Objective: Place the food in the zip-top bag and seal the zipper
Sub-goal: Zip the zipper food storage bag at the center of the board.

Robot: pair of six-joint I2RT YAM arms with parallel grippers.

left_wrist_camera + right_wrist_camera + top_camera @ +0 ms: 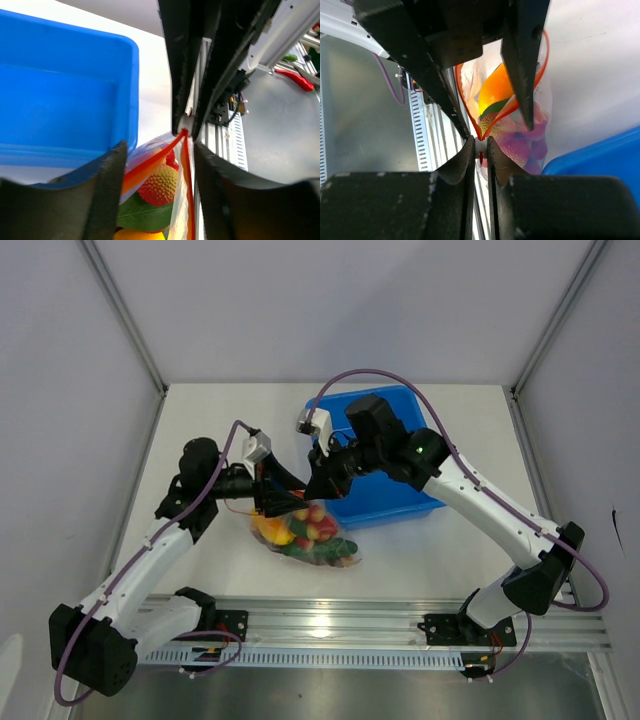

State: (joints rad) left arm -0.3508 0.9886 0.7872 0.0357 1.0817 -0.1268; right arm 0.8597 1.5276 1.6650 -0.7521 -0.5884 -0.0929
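Note:
The clear zip-top bag (pixel 312 540) lies on the table in front of the blue bin, full of food. In the left wrist view I see a bumpy red fruit (pixel 157 182), a green leaf (pixel 145 212) and an orange-yellow piece (pixel 140 234) inside. My right gripper (pixel 318 483) (pixel 480 142) is shut on the white slider at one end of the orange-red zipper (pixel 500 120). The zipper's two strips (pixel 150 162) spread apart from there, so the mouth is open. My left gripper (pixel 283 502) (pixel 159 155) is open, its fingers on either side of the bag mouth.
The blue bin (pixel 385 505) stands right behind the bag and shows in both wrist views (pixel 60 100) (pixel 600 160). The metal rail (pixel 400 625) runs along the near table edge. Both arms meet closely over the bag.

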